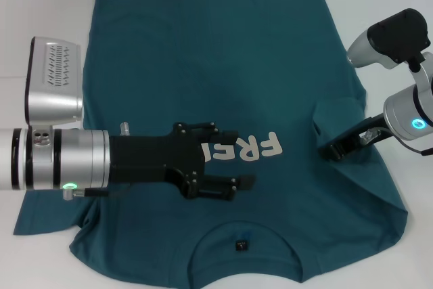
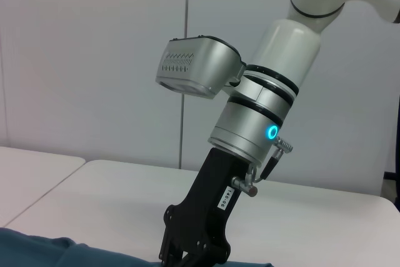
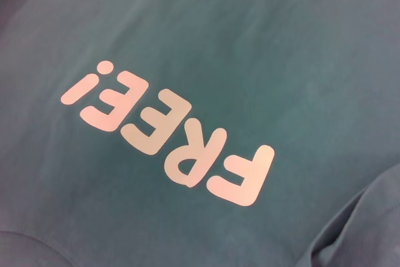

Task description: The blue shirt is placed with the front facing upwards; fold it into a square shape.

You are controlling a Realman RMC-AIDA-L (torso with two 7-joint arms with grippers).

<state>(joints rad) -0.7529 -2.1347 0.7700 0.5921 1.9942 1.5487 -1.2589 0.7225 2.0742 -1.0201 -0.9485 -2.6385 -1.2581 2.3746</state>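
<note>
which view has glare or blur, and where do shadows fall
Head view: even light, a soft shadow on the shirt under the left tool. Left wrist view: sharp, glowing ring on the right arm. Right wrist view: lettering crisp, no glare.

A: What sort of place is this?
B: A lab or test room, not a home. The white table [image 1: 40, 5] is a plain work surface, and the left wrist view shows a second table [image 2: 31, 167] of the same kind butted close beside it.
A: And the background?
B: Bare pale wall panels [image 2: 94, 48] with thin vertical seams, no furniture or decoration.
A: Anything else pointing to a lab?
B: A silver and black robot arm [image 2: 262, 110] with a glowing cyan ring stands over the table, and only a blue shirt [image 1: 203, 65] lies spread on it
</note>
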